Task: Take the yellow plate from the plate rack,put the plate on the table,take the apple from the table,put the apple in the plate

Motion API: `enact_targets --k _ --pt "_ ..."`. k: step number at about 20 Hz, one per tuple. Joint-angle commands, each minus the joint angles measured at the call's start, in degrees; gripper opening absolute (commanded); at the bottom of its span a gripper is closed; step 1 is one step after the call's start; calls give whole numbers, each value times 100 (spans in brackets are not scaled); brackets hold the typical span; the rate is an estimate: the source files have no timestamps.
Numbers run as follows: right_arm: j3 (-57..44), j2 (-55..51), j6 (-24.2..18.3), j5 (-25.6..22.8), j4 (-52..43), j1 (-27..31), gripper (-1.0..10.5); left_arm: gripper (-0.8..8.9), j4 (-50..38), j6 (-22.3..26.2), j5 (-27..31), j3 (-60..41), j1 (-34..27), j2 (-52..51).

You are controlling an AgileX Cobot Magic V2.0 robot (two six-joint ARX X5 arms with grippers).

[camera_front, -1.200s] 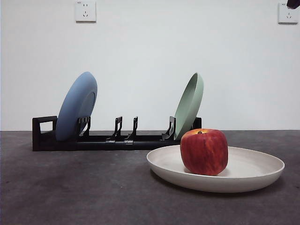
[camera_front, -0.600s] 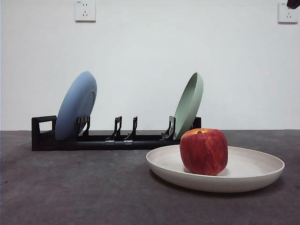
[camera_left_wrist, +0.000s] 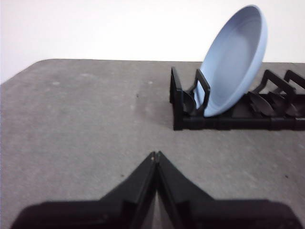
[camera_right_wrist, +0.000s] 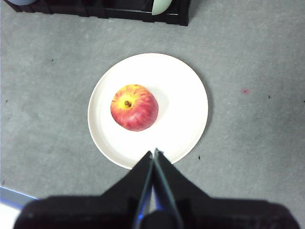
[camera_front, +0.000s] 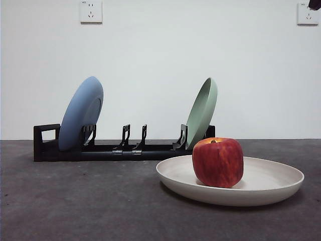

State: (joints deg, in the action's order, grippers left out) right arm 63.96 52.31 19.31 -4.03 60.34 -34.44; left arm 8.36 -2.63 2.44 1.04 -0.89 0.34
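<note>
The yellow plate (camera_front: 266, 183) (camera_right_wrist: 181, 100) lies flat on the dark grey table (camera_front: 75, 201), in front of the rack's right end. The red apple (camera_front: 218, 162) (camera_right_wrist: 134, 107) stands upright in the plate, left of its centre. Behind them the black plate rack (camera_front: 130, 149) (camera_left_wrist: 228, 121) runs along the table. My right gripper (camera_right_wrist: 153, 153) hangs high above the plate's near rim, shut and empty; only a black tip (camera_front: 315, 4) shows in the front view. Shut and holding nothing, my left gripper (camera_left_wrist: 156, 155) waits over bare table near the rack's handle end.
A light blue plate (camera_front: 81, 113) (camera_left_wrist: 236, 59) leans in the rack's left slots and a pale green plate (camera_front: 203, 111) in its right slots. Two wall sockets (camera_front: 91, 11) are on the white wall behind.
</note>
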Motion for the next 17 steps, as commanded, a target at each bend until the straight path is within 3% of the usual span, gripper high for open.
enact_targets --k 1,11,14,16,17 --pt "7 2 44 -9 -28 -2 1 -3 15 -13 13 -59 17 22" --pt "4 -114 -11 -160 -26 127 1 -3 20 -13 13 -59 17 289" --pt "-448 -533 -1517 -190 -704 796 1 -3 20 -13 13 -59 17 358" --pt "-1620 -1235 -2059 72 -2487 1451 1 -3 17 -13 15 -59 17 367" --pt "-2396 -1668 -2109 273 -3565 1827 2 -3 20 -13 13 -59 17 372"
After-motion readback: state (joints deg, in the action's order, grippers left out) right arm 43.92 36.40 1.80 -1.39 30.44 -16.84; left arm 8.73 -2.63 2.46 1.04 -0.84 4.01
